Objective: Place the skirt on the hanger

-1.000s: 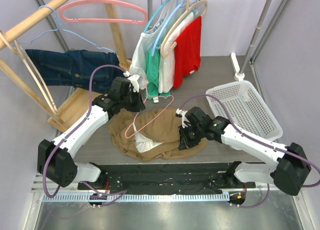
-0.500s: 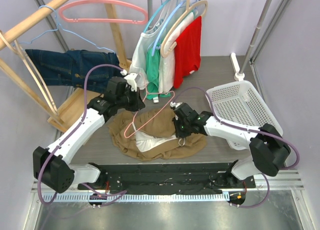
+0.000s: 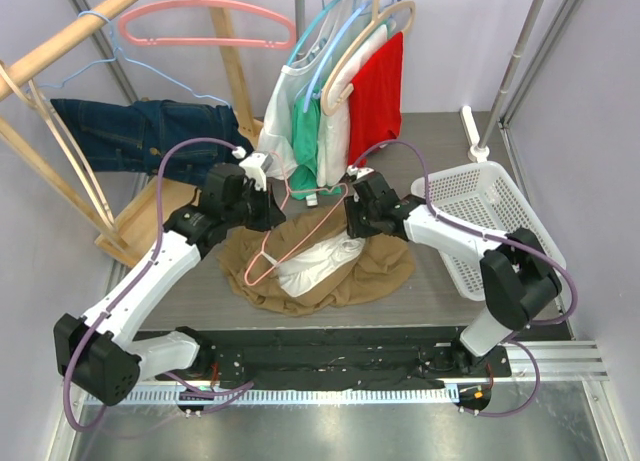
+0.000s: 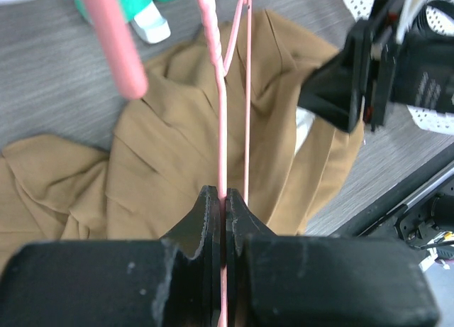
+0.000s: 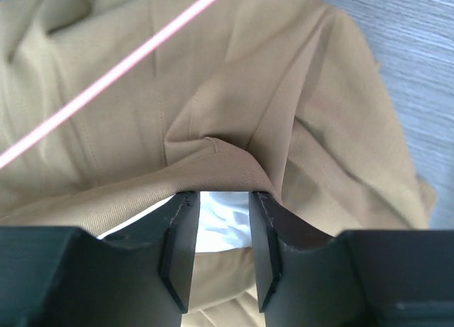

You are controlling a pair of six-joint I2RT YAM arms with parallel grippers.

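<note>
Left gripper is clamped tight on the thin pink hanger, jaws pressed together on the wire with no gap that I can see. The hanger is tilted over the skirt, its hook end up toward the hanging clothes and its lower corner down over the left part of the cloth. The skirt is a tan, crumpled heap lying flat on the grey table, in front of both arms and not on the hanger. Its white lining shows in the middle. Right gripper is at the skirt's upper right edge with its jaws apart. A fold of tan cloth sits right at the fingertips and I see lining in the gap; nothing is pinched. The white basket is on the right, just beside the skirt. A red shirt hangs on the rack behind it, and jeans are draped at far left.
</note>
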